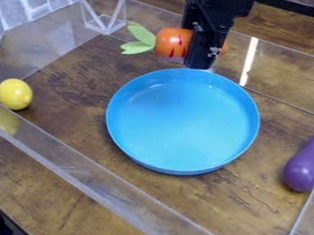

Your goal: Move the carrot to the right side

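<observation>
In the camera view, the black gripper (200, 51) is running off the top edge and partly covering the carrot (172, 42), its fingers closing around the orange body above the blue plate's (183, 122) far rim, leafy top sticking out.

This looks like a lab workspace: a robot gripper (201, 60) works over a brown wooden tabletop (63, 70), with clear plastic walls (97, 180) below and beside it, and a blue plate (183, 122) just below it, like a play-kitchen test setup.
</observation>
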{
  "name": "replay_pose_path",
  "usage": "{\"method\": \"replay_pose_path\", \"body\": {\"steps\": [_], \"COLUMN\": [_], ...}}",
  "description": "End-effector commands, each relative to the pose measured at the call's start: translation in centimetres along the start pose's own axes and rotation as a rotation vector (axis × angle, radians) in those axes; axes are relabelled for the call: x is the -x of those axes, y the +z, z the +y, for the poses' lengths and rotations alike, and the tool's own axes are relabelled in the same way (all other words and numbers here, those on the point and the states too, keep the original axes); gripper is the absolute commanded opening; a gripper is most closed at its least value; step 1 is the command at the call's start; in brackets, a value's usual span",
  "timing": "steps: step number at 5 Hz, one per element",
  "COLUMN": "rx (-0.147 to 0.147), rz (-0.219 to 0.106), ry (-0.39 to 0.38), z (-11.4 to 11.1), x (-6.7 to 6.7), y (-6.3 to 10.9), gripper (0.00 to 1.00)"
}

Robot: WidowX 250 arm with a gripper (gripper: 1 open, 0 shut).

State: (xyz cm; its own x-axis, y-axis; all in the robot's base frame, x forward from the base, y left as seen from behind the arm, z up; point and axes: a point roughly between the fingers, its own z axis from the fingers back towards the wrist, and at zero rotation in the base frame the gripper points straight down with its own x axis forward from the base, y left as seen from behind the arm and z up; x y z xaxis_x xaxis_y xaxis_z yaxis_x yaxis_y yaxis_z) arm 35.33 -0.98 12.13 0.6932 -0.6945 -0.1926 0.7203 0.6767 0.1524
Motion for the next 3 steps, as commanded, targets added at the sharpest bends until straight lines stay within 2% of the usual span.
{"method": "replay_pose_path", "body": {"steps": [1, 3], "rx": [-0.056, -0.069], "rz": [-0.064, -0.078], "ry": [0.059, -0.033], "z": [0.85, 1.07], "x": [1.19, 0.72], "y": [3.33, 2.91], "gripper": [0.00, 0.00]}}
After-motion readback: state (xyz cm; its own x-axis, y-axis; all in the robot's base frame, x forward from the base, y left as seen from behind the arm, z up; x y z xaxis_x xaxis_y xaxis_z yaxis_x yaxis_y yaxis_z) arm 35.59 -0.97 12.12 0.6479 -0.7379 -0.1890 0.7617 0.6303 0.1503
